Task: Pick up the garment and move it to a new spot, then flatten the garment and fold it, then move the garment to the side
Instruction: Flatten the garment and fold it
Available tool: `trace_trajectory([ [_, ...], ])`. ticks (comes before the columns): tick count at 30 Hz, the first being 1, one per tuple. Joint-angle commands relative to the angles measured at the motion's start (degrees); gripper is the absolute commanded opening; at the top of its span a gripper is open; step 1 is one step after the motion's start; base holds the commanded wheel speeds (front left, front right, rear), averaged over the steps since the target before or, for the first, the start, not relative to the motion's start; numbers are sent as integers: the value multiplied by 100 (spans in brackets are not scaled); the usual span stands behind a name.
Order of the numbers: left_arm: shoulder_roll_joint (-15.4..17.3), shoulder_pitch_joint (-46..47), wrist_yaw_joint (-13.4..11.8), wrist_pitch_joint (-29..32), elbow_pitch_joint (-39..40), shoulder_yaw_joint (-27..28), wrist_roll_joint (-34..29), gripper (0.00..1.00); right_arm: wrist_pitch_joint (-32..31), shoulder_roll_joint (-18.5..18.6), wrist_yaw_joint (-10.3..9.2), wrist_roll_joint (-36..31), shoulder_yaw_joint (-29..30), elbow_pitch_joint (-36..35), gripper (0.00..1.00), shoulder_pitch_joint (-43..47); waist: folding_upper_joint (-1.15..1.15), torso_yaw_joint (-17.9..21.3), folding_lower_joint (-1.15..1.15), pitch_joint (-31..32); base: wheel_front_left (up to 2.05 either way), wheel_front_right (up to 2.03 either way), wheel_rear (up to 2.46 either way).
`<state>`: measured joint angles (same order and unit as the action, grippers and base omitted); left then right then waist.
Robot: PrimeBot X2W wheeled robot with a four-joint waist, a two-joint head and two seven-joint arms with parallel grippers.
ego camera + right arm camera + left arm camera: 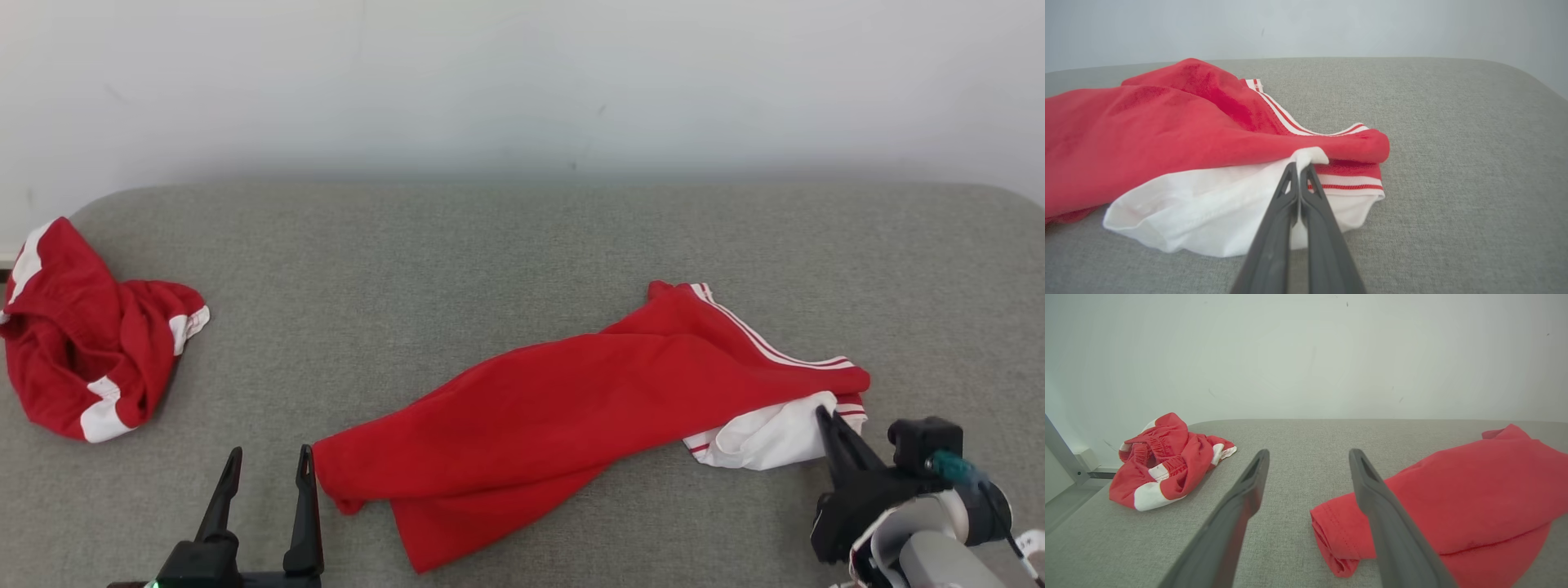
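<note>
Right claw point(1299, 165) — tight on garment point(1167, 122) edge

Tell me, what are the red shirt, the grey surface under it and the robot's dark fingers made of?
The red shirt looks like matte knit, perhaps cotton or polyester: it drapes and creases, with stitched hems. The grey surface seems woven upholstery cloth over padding: fine weave, rounded corners. The left gripper's fingers look like smooth matte plastic, possibly coated metal.

Soft matt cloth garment point(555, 408) on rough-woven grey upholstery point(457, 261); smooth matt plastic left end effector point(1308, 453).
</note>
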<state>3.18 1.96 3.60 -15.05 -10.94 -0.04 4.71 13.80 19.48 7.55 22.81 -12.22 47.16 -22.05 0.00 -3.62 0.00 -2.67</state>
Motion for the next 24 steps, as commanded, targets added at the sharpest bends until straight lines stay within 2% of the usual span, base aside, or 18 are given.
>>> trace_trajectory([
  [1, 10, -73, 10, -19, 4, 20, 26, 100, 71, 78, -13, 63, -98, -183, 0, 187, 0, 57, 0, 44, 0, 0, 0],
  [4, 7, -109, 0, -19, 47, 40, 24, 100, 137, 245, -13, 122, -365, -846, 0, 612, 0, 129, 0, 45, 0, 0, 0],
  [7, 0, -131, 1, -19, 72, 50, 51, 100, 143, 432, -13, 146, -288, -1500, 0, 1075, 0, 192, 0, 16, 0, 0, 0],
  [12, -13, -176, -58, -19, 145, -6, 49, 100, 145, 523, -13, 56, -75, -2445, 0, 1925, 0, 261, 0, -29, 0, 0, 0],
  [16, -15, -162, -82, -19, 172, -37, 79, 100, 145, 553, -13, -52, -36, -3039, 0, 2533, 0, 265, 0, -46, 0, 0, 0],
  [19, -17, -136, -78, -19, 155, -25, 76, 100, 144, 652, -13, -137, 10, -3096, 0, 2974, 0, 263, 0, -48, 0, 0, 0],
  [20, -17, -141, -77, -19, 149, -17, 74, 100, 146, 656, -13, -159, 44, -3109, 11, 3052, 0, 266, 0, -46, 0, 0, 0],
  [21, -17, -141, -77, -19, 149, -17, 74, 100, 146, 656, -13, -159, 44, -3109, 11, 3052, 0, 266, 0, -46, 0, 0, 0],
  [22, -18, -147, -76, -19, 145, -9, 74, 100, 146, 655, -13, -165, 92, -3126, 100, 3094, 0, 271, 0, -45, 0, 0, 0],
  [24, -17, -157, -71, -19, 130, 9, 77, 100, 147, 618, -13, -91, 204, -3253, 100, 3151, 0, 281, 0, -39, 0, 0, 0],
])
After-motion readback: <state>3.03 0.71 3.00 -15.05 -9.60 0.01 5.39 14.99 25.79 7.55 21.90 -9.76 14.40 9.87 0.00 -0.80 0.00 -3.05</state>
